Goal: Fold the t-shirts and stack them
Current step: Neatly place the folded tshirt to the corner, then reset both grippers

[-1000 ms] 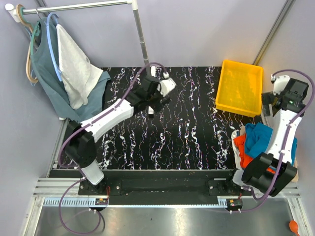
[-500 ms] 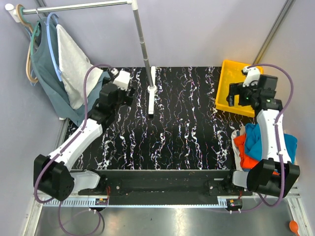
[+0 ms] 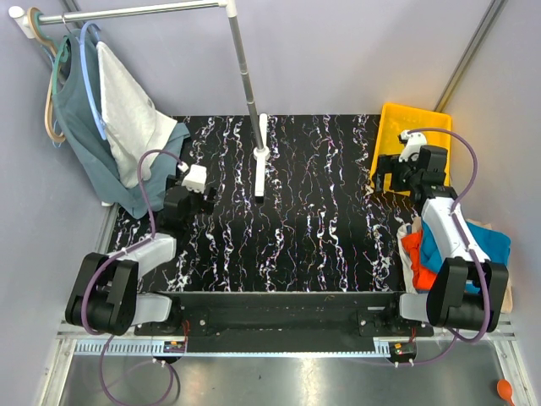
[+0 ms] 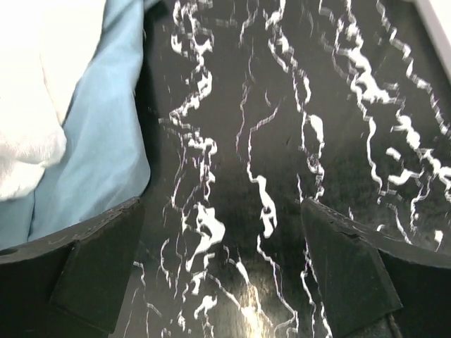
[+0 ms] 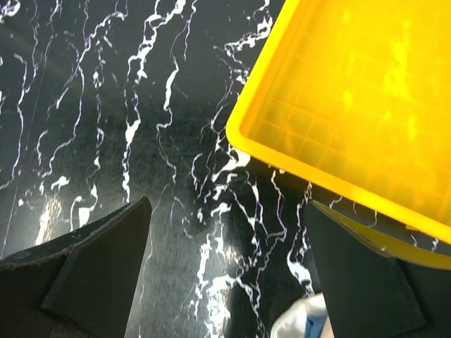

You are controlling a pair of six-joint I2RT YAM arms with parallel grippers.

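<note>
The t-shirts lie in a crumpled heap at the table's right edge: a teal-blue one (image 3: 456, 238) on top, a bright orange one (image 3: 412, 250) to its left, and cream cloth (image 3: 407, 275) under them. My right gripper (image 3: 390, 174) hangs open over the table by the near-left corner of the yellow tray, above and apart from the heap. In the right wrist view its gripper (image 5: 225, 218) holds nothing, and a bit of white and blue cloth (image 5: 299, 325) shows at the bottom. My left gripper (image 3: 190, 182) is open and empty over the table's left side (image 4: 220, 215).
A yellow tray (image 3: 412, 150) stands at the back right (image 5: 352, 84). A rack post with a white foot (image 3: 260, 161) rises at the back middle. A grey-green top (image 3: 84, 127) and a white cloth (image 3: 127, 114) hang at the back left, close to my left gripper (image 4: 106, 141).
The left arm has drawn back from the table's rear middle to the left side. The right arm has swung in from beyond the right edge to the tray's corner. Both stayed open.
</note>
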